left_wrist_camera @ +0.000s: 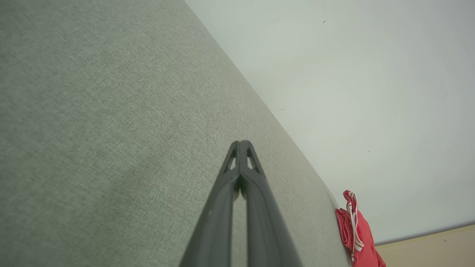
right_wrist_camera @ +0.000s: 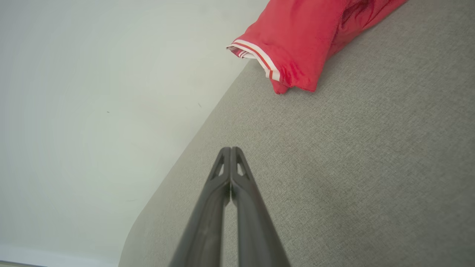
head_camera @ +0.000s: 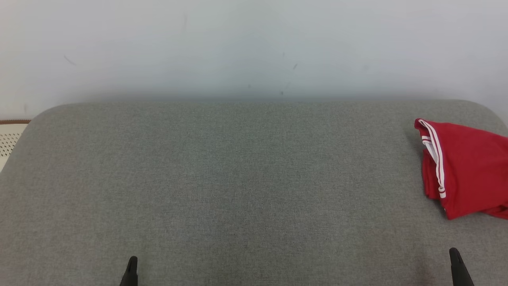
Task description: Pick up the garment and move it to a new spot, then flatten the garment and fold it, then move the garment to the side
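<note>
The red garment (head_camera: pixel 468 167) with white-striped trim lies folded and rumpled at the grey surface's (head_camera: pixel 238 178) far right edge.

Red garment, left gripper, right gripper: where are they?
red garment (head_camera: pixel 468 167), head view, middle of its cloth.
left gripper (left_wrist_camera: pixel 240 142), left wrist view, between its touching fingertips.
right gripper (right_wrist_camera: pixel 231 148), right wrist view, between its touching fingertips.

Left tool (left_wrist_camera: pixel 240 142), right tool (right_wrist_camera: pixel 231 149), dark, slim, tapered

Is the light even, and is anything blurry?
Head view: soft even light, no glare; the red garment is cut by the frame edge. Left wrist view: the left claw blurs near the lens, colours paler. Right wrist view: the right claw likewise; scene tilted.
</note>
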{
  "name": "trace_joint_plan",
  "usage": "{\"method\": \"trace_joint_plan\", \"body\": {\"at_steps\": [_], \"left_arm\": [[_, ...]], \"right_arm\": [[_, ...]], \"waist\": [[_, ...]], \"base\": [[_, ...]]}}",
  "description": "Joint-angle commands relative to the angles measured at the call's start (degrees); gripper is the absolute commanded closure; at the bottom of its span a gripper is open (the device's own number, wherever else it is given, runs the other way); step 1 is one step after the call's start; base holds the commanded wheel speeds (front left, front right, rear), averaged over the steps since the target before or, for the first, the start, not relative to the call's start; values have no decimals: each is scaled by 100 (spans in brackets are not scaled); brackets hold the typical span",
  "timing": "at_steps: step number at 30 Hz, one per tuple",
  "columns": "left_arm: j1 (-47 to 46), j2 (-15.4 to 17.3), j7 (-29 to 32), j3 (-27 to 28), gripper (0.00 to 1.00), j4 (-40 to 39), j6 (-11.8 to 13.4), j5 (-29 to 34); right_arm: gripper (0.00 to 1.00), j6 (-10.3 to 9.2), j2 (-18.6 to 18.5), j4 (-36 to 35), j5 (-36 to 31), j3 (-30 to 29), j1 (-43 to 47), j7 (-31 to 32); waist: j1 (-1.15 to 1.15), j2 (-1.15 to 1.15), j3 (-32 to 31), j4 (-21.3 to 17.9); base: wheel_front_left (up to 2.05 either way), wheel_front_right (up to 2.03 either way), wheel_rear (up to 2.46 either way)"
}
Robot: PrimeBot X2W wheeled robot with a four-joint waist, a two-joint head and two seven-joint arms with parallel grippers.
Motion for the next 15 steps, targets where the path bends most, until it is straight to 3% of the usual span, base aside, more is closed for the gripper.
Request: {"method": "trace_joint_plan", "body": {"at_steps": [1, 15], "left_arm": [[18, -1, 11, 55, 100, -74, -25, -137], [202, -157, 226, 257, 100, -110, -209, -1088]], "right_arm": [[100, -2, -3, -31, 141, -39, -72, 18], [100, -3, 18, 177, 1309, -258, -113, 243]], "waist": [[0, 0, 1, -1], [0, 0, 17, -31]], "base": [[0, 0, 0], [0, 0, 0]]}}
